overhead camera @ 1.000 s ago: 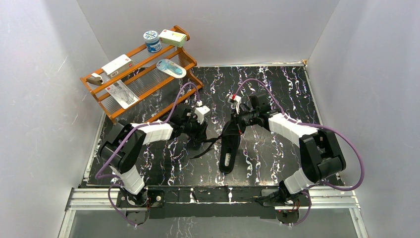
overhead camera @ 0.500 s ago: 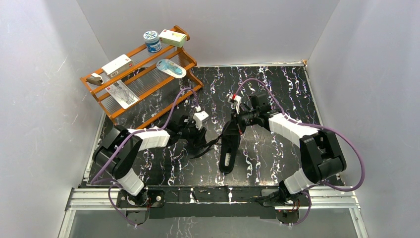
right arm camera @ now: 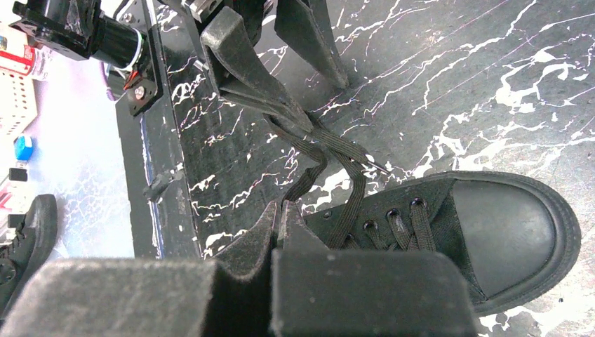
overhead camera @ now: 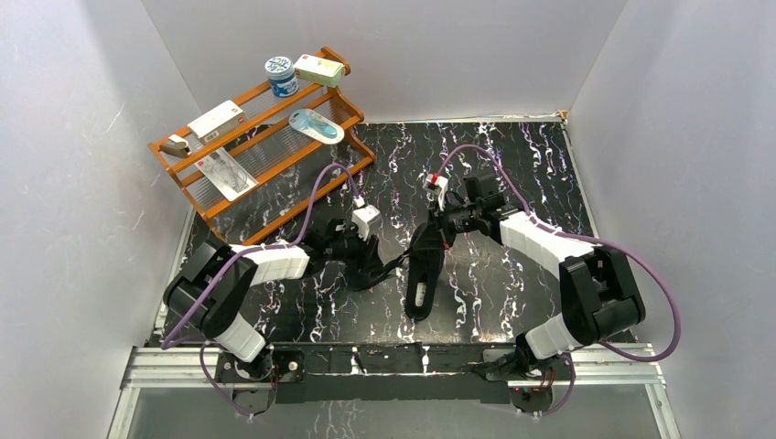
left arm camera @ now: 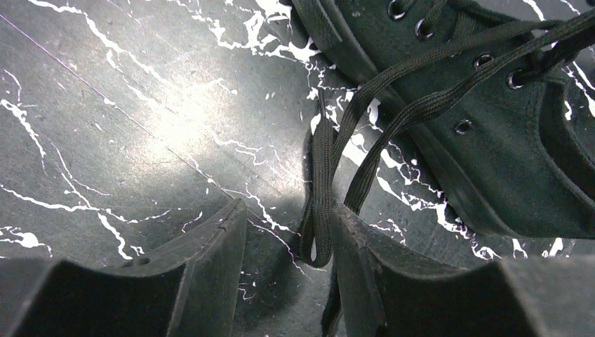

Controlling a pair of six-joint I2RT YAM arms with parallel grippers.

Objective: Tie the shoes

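Left pincer (left arm camera: 289, 214) has shifted — half-open astride the sneaker's (left arm camera: 491, 140) lace loop (left arm camera: 323, 175); right pincer (right arm camera: 281, 210) clamps a lace (right arm camera: 302, 184). Likely next: close, pull.

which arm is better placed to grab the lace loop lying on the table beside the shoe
Left. The left fingers stand open with the lace loop lying in the gap between them, so closing should catch it. The right fingers are shut beside the shoe, seemingly on another strand.
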